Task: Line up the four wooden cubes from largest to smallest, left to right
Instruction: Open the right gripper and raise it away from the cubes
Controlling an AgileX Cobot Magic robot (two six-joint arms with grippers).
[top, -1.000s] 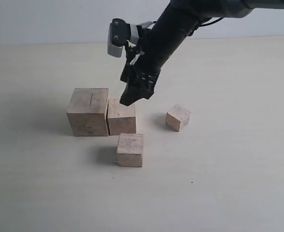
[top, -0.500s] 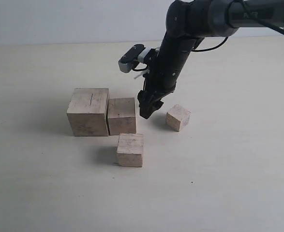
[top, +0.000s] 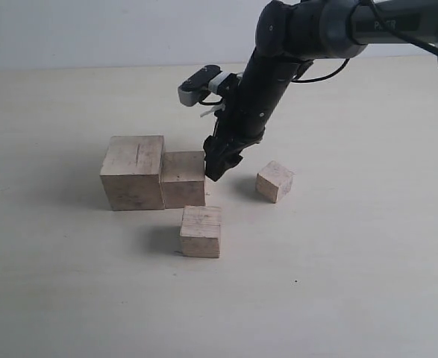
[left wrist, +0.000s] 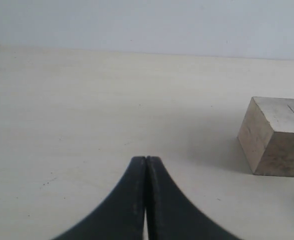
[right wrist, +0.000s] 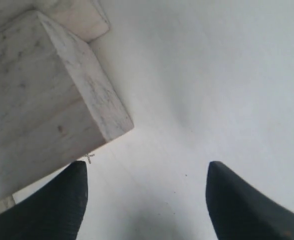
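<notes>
In the exterior view the large cube (top: 133, 171), with a thin crack on top, stands at the left. A medium cube (top: 183, 179) touches its right side. The second medium cube (top: 201, 231) sits alone in front of them, and the small cube (top: 275, 181) lies off to the right. My right gripper (top: 215, 165) is low at the first medium cube's right face. It is open (right wrist: 145, 172) and holds nothing, with one finger (right wrist: 61, 205) against that cube (right wrist: 41, 100). My left gripper (left wrist: 146, 160) is shut and empty, and the large cube (left wrist: 277, 135) lies beyond it.
The cubes rest on a pale tabletop (top: 338, 283) with a light wall behind. The corner of another cube (right wrist: 79, 17) shows past the medium cube in the right wrist view. The right arm (top: 278, 67) reaches down from the upper right.
The right gripper swung down beside the medium cube, then pressed left against it. The medium and large cubes have slid slightly left together.
</notes>
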